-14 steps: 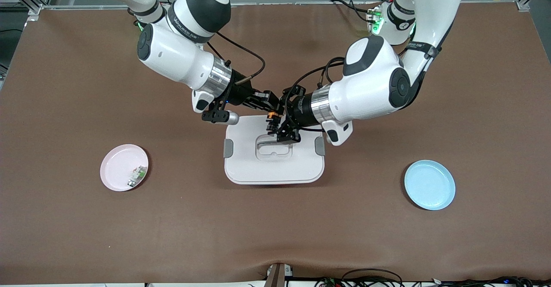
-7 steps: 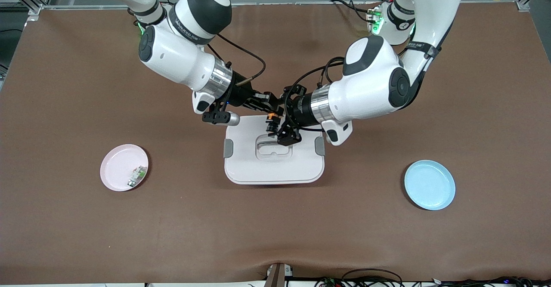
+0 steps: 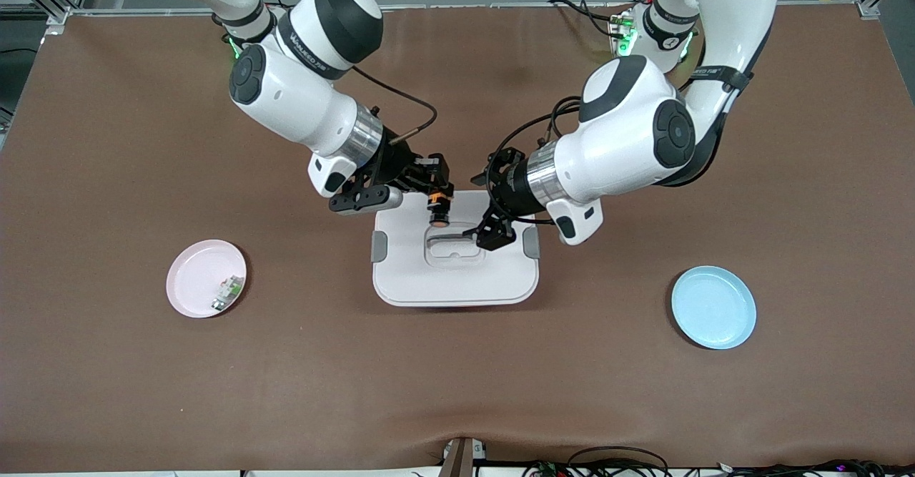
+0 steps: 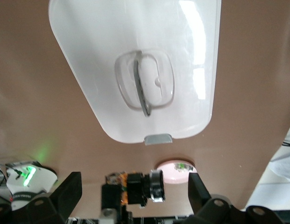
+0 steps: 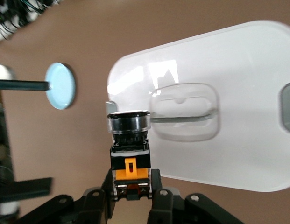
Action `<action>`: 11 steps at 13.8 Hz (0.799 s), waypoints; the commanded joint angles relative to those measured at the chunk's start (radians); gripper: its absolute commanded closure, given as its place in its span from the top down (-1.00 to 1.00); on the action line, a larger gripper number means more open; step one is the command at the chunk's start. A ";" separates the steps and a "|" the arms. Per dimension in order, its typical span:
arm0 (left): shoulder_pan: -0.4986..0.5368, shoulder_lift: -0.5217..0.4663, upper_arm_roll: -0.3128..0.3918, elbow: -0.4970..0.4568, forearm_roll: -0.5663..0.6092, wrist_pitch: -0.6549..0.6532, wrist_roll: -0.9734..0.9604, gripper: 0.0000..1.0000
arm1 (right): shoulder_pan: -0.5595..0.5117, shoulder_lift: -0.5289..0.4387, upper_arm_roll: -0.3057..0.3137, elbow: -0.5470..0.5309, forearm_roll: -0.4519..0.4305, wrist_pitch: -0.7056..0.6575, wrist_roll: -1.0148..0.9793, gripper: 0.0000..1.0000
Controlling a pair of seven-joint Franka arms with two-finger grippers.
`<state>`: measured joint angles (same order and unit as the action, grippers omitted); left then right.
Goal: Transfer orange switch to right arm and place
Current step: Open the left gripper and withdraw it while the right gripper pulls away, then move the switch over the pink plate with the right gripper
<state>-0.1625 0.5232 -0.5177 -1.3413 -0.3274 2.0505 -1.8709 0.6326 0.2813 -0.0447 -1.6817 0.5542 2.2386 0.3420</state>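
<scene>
The orange switch (image 3: 437, 211) is a small black cylinder with an orange base. My right gripper (image 3: 434, 194) is shut on it and holds it over the edge of the white lidded box (image 3: 454, 280). In the right wrist view the switch (image 5: 130, 144) sits between my fingers (image 5: 106, 186), held by its orange base. My left gripper (image 3: 492, 231) is open and empty over the box, a short gap from the switch. In the left wrist view its fingers (image 4: 70, 191) stand wide apart, and the switch (image 4: 141, 189) shows farther off.
A pink plate (image 3: 194, 277) with a small green-and-white part (image 3: 227, 292) lies toward the right arm's end. A blue plate (image 3: 713, 307) lies toward the left arm's end. The white box has a grey handle (image 3: 453, 244) and grey clips.
The left gripper has opened wider and drawn back toward its own end. The right gripper keeps the switch and has shifted slightly toward its own end.
</scene>
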 commanded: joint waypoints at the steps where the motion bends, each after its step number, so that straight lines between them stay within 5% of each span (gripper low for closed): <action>1: 0.047 -0.034 -0.004 -0.004 0.074 -0.055 0.012 1.00 | -0.060 -0.027 0.008 0.010 -0.158 -0.124 -0.104 -1.00; 4: 0.101 -0.072 -0.001 -0.004 0.134 -0.105 0.177 1.00 | -0.129 -0.057 0.008 0.005 -0.340 -0.247 -0.263 -1.00; 8: 0.204 -0.101 0.002 -0.007 0.172 -0.157 0.560 1.00 | -0.247 -0.105 0.008 -0.047 -0.465 -0.304 -0.576 -1.00; 11: 0.253 -0.109 0.002 -0.009 0.336 -0.252 0.839 1.00 | -0.342 -0.119 0.009 -0.059 -0.549 -0.321 -0.820 -1.00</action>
<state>0.0735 0.4379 -0.5135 -1.3356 -0.0754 1.8454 -1.1591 0.3500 0.2025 -0.0542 -1.7041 0.0517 1.9243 -0.3505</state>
